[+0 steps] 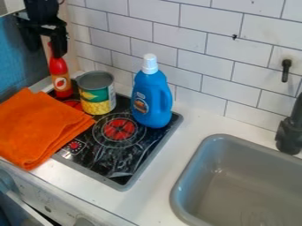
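The black gripper (pixel 45 46) hangs at the upper left, its fingers apart and open, over the back left of the stove. Just below it stands a red bottle (pixel 61 78), upright, its narrow top partly behind the right finger; contact between them cannot be made out. Right of that bottle is an opened can (pixel 97 97) with a green and yellow label. A blue jug (pixel 152 99) with a white cap stands upright at the stove's back right. An orange cloth (pixel 38 126) lies folded over the left part of the stove (pixel 112 152).
At the right is a grey sink (pixel 251 181) set into the white counter (pixel 162 181), with a black faucet (pixel 289 132) at its back edge. A tiled wall (pixel 194 44) with a black hook (pixel 286 70) rises behind the stove.
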### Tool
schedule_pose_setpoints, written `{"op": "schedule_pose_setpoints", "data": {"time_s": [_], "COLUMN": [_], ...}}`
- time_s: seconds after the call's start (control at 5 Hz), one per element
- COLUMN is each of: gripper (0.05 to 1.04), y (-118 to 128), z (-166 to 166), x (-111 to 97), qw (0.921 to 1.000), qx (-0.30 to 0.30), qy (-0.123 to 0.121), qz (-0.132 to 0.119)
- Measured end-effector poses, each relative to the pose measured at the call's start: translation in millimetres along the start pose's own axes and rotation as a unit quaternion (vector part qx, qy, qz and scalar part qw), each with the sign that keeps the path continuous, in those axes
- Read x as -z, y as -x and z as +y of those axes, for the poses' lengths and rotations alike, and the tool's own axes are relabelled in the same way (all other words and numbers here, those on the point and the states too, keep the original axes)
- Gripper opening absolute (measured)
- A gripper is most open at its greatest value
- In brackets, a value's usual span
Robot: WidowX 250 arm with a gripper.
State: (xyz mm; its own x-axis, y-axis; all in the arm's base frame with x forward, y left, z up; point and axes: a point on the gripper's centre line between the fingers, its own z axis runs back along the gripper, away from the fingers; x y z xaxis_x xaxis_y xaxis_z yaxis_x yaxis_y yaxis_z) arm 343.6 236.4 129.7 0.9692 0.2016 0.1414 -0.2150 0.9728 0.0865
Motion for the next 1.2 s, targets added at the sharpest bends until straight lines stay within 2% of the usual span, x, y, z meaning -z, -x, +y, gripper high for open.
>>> {"op": "schedule_pose_setpoints", "data": {"time_s": [0.2,0.4,0.8,1.0,1.2], "gripper": [1.000,0.942,0.422,0.359,0.359], "y": [-0.7,-1.0,-8.4,-10.1,-6.9], "z": [-0.7,-0.7,-5.3,-9.0,-11.5], "x": [9.9,15.6,15.6,15.5,13.2], "qw": [0.9999,0.9997,0.9997,0.9995,0.9991], "qx": [-0.004,-0.005,-0.003,-0.009,-0.016], "qy": [0.006,0.008,0.023,0.031,0.039], "qz": [0.014,0.021,-0.002,-0.006,0.000]}}
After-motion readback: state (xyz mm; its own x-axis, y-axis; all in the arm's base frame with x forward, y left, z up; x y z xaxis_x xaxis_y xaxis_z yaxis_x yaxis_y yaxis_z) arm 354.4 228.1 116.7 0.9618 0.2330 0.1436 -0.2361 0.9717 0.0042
